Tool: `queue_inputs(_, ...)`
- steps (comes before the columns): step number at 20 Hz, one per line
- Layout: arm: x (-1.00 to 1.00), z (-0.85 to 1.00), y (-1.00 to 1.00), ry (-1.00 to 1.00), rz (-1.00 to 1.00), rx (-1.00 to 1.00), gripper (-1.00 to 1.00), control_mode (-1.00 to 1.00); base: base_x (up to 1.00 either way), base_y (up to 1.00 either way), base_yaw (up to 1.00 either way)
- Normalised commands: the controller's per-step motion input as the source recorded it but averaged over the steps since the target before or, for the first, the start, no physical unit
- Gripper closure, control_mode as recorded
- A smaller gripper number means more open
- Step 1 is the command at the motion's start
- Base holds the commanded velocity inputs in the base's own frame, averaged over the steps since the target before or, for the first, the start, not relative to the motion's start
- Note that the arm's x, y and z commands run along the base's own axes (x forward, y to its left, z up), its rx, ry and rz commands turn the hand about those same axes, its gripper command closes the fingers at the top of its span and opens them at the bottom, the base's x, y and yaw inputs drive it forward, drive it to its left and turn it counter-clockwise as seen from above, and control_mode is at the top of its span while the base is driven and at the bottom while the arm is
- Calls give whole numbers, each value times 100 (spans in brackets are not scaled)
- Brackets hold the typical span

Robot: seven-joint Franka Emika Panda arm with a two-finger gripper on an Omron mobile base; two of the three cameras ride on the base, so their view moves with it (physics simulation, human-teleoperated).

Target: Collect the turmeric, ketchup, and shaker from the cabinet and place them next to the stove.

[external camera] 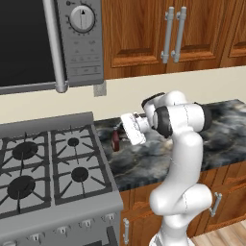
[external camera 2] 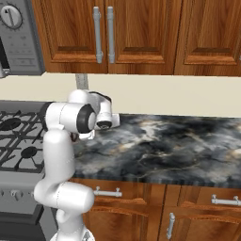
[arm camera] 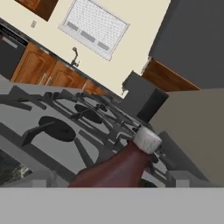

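Now, left base view: ketchup is sitting on the counter just beside the stove, w/ the gripper hovering right by it. Right base view: arm is blocking the bottle; cabinet doors are showing closed. Hand view: ketchup is looming close, jaws standing apart, nothing held. Best pulling straight back, avoiding clipping the cap.

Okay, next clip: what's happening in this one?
The white arm is working at the dark counter just right of the stove. Its hand is low beside the ketchup, which stands on the counter next to the stove. The hand view looks past the bottle toward the burners. The hand reads as open, apparently not gripping the bottle. The wall cabinet doors above are shut.
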Motion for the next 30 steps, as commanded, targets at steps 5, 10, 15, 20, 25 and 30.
queue_inputs(5, -47, 1, -10, -13, 1, -1, -100, -100, 0, 0, 0)
queue_inputs(10, -89, 25, -1, -27, 0, -6, -100, -100, 0, 0, 0)
queue_inputs(15, -97, 32, -9, -31, -1, -7, -100, -100, 0, 0, 0)
queue_inputs(20, -100, 42, -6, -26, -12, 0, -100, -100, 0, 0, 0)
queue_inputs(25, -91, 74, -3, -20, -16, 0, -100, -100, 0, 0, 0)
queue_inputs(30, -55, 99, 0, -6, -19, 4, -100, -100, 0, 0, 0)
